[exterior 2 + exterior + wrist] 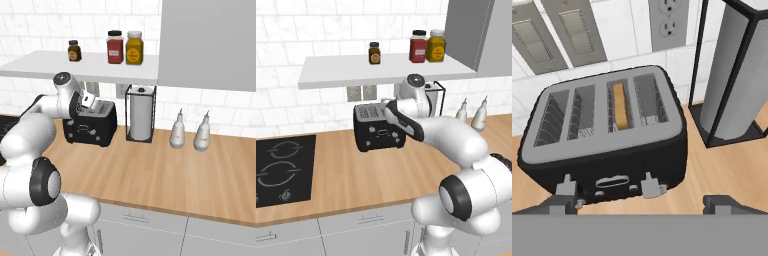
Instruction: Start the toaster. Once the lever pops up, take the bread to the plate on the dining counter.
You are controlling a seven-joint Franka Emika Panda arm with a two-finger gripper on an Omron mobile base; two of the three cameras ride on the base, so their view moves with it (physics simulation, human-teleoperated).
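Hand view: tan bread (619,106) stands in the black toaster's (607,165) slot.

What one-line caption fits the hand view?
Open gripper hovers above black boxy four-slot toaster, tan bread slice sitting in one slot, beside wire-framed paper-towel holder.

In the left base view the arm covered the right end of the toaster (373,131) and most of the paper towel holder (437,97). The bread (619,106) sat deep in its slot, only the top edge visible. The small front marks were too small to read.
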